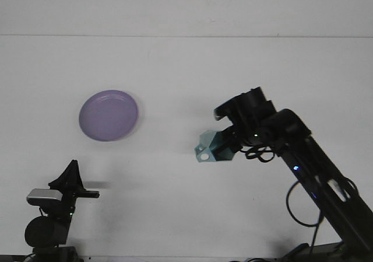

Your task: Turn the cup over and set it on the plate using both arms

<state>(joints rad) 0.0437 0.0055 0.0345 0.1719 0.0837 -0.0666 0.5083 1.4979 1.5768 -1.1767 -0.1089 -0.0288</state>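
1. Your right claw (pixel 224 147) is clamped on the pale teal plastic cup with a side handle (pixel 211 147), holding it tipped on its side above the white worktop (pixel 186 69), near the middle and a little right of centre.
2. The cup's handle side faces left and downward, away from the arm.
3. The round lilac plastic plate (pixel 109 115) lies flat on the worktop well apart from the cup, off to the left, with nothing on it.
4. Your left claw (pixel 76 186) sits low at the near left edge, below the plate and touching nothing; you cannot tell from this view whether its fingers are apart or together.
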